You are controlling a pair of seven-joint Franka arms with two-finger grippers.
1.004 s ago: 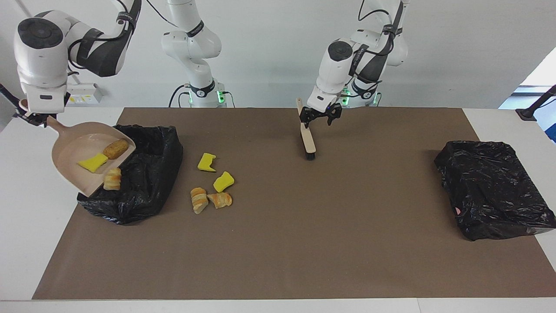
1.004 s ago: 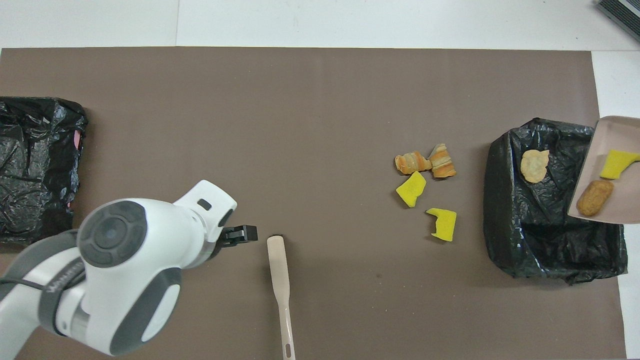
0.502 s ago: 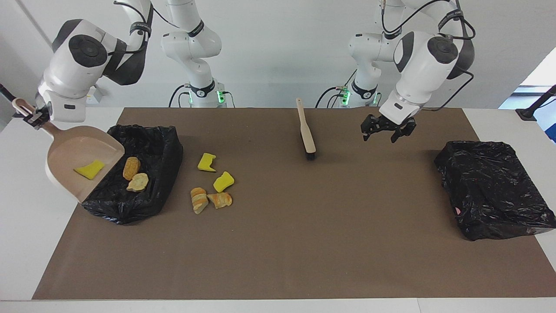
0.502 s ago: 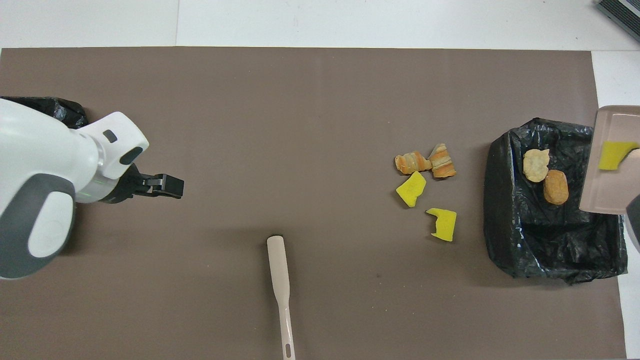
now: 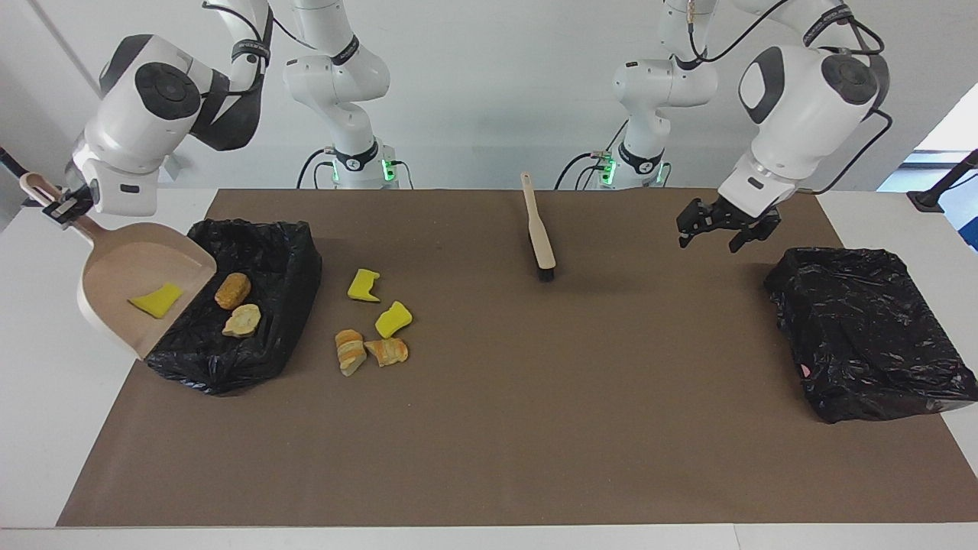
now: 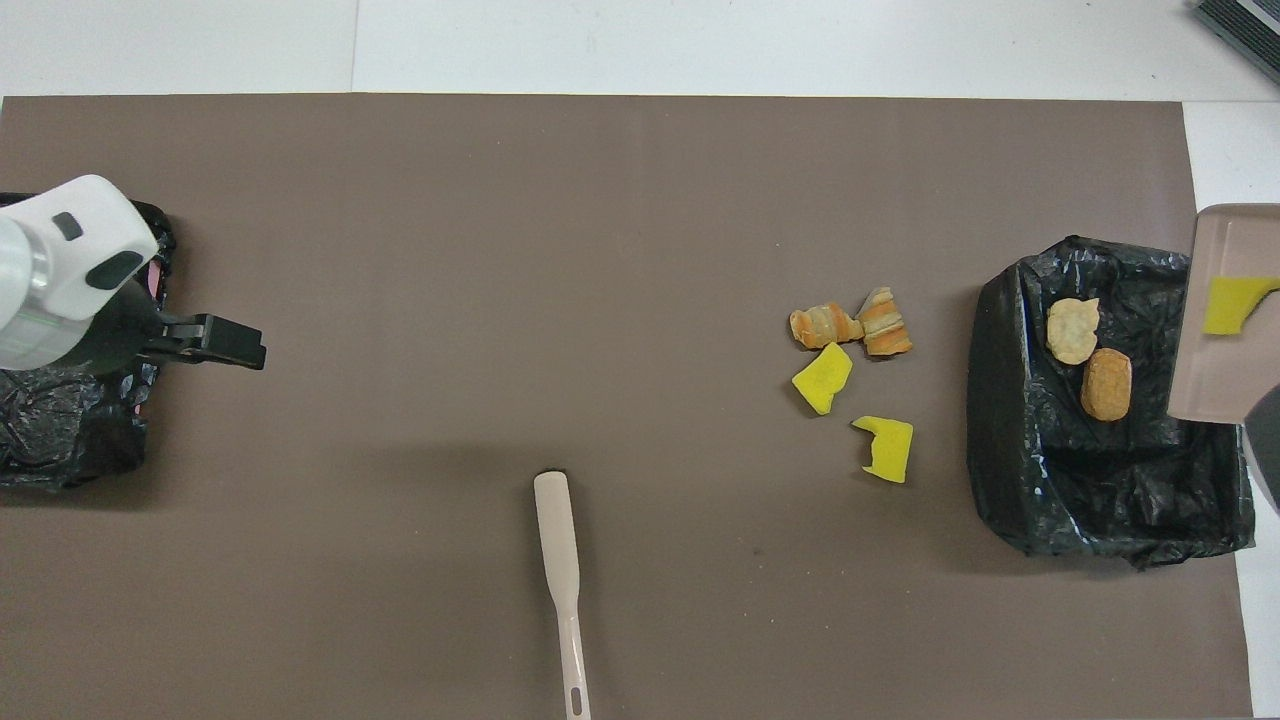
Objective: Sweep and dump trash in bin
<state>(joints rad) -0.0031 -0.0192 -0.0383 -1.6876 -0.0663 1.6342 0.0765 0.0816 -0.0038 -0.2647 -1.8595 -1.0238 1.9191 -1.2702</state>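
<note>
No legible text or labels.

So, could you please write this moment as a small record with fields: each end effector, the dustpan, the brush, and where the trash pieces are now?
left end effector: open, empty, over the mat beside the closed black bag
right end effector: shut on the dustpan handle
dustpan: raised, tilted toward the open bin
trash in dustpan: one yellow sponge piece
trash in bin: golden-brown nugget, pale beige lump
trash on mat: two yellow pieces, two striped bread pieces, beside the bin
brush: lying on the mat, not held
</note>
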